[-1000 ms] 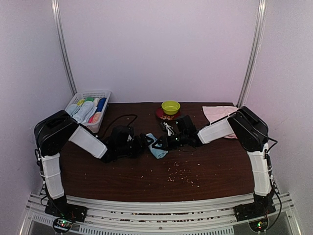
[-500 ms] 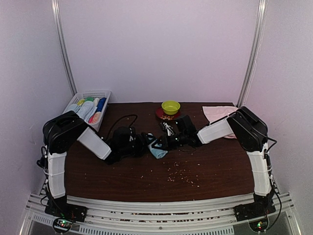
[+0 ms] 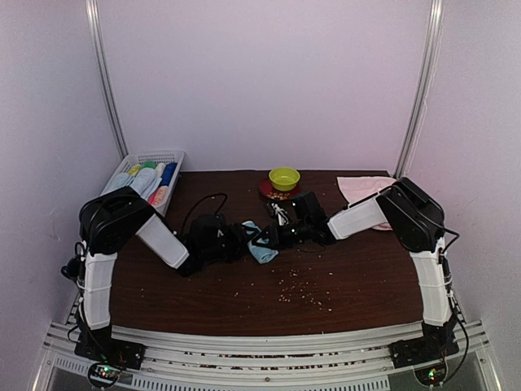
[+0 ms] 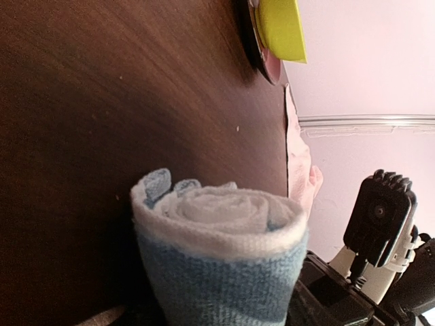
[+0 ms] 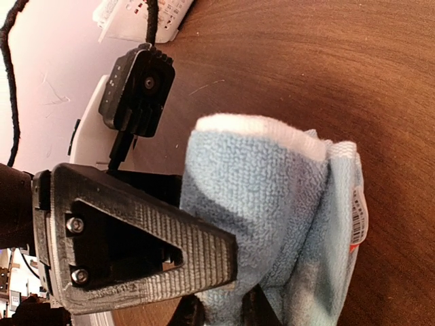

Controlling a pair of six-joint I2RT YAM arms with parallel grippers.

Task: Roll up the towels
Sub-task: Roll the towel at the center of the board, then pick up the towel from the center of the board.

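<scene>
The left arm has shifted only slightly since the earlier frame, with the left tool already at the middle of the table beside the light blue towel. The left wrist view faces the spiral end of the roll, immediately ahead of this tool. Its fingers lie outside that view, so it cannot be told whether they stand apart or have closed on the cloth. The towel itself lies where it lay before, already wound into a compact roll and lodged between the two tools. The right tool has not shifted and is clamped on the towel's opposite end, one ribbed finger pressed into the pile. This probably marks a handover or a final tightening of the first roll. Well beyond the right tool, at the far right corner, the pale pink towel lies flat and not yet rolled.
</scene>
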